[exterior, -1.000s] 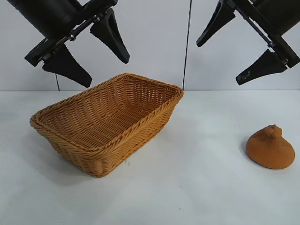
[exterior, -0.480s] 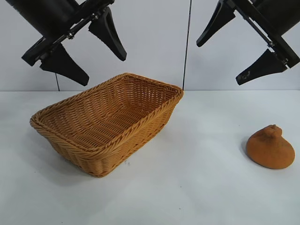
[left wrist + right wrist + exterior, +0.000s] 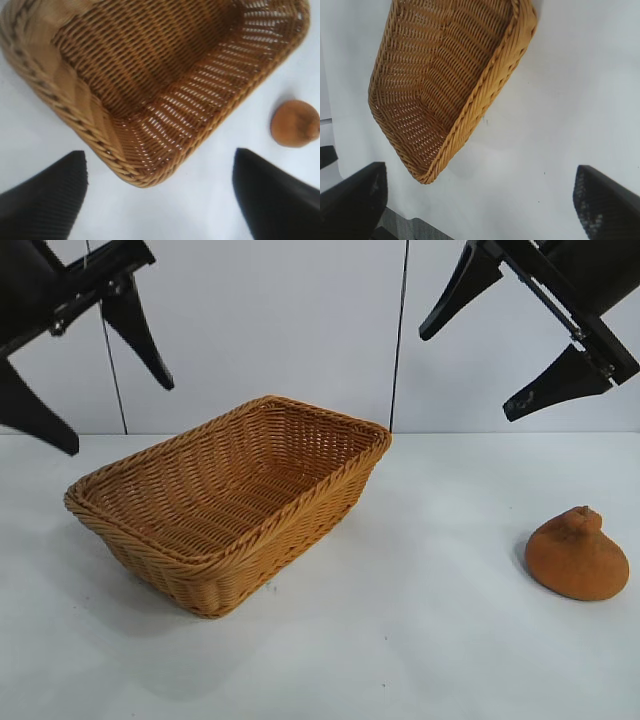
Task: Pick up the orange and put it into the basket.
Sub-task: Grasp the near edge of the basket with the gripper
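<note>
The black two-fingered left gripper [image 3: 85, 370] has swung away toward the left edge of the exterior view, from above the near-left part of the large tan-orange woven wicker basket [image 3: 330, 495] to a spot beside and above the basket's left end. It has also rolled about its own axis. Its lower finger now sits at the picture's left border and its upper finger [image 3: 135, 330] points more steeply downward, the jaws spread wide as before.

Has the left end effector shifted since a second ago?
Yes. The left end effector has swung left toward the frame edge, away from the basket; jaws open.

Left tool [image 3: 90, 370] hangs high at the left edge, spread wide; right tool [image 3: 490, 355] likewise, upper right.
</note>
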`<act>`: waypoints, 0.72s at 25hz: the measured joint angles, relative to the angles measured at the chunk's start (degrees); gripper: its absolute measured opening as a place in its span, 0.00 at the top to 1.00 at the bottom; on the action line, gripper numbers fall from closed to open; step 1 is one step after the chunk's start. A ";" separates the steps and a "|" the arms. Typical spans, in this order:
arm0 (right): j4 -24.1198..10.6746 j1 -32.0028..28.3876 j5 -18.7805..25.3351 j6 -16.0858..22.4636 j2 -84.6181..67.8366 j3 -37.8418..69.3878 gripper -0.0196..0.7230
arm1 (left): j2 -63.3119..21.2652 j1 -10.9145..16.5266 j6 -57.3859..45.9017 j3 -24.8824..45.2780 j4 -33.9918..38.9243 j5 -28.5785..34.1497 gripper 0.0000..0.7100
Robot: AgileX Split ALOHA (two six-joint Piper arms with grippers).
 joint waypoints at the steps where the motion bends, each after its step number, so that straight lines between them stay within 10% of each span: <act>1: 0.00 0.00 0.00 0.00 0.00 0.00 0.04 | 0.13 -0.38 -2.99 2.21 0.01 -2.46 0.20; 18: 0.03 0.00 0.00 -0.04 0.00 0.00 0.04 | 15.99 -0.98 -10.49 6.19 -4.30 -17.59 0.20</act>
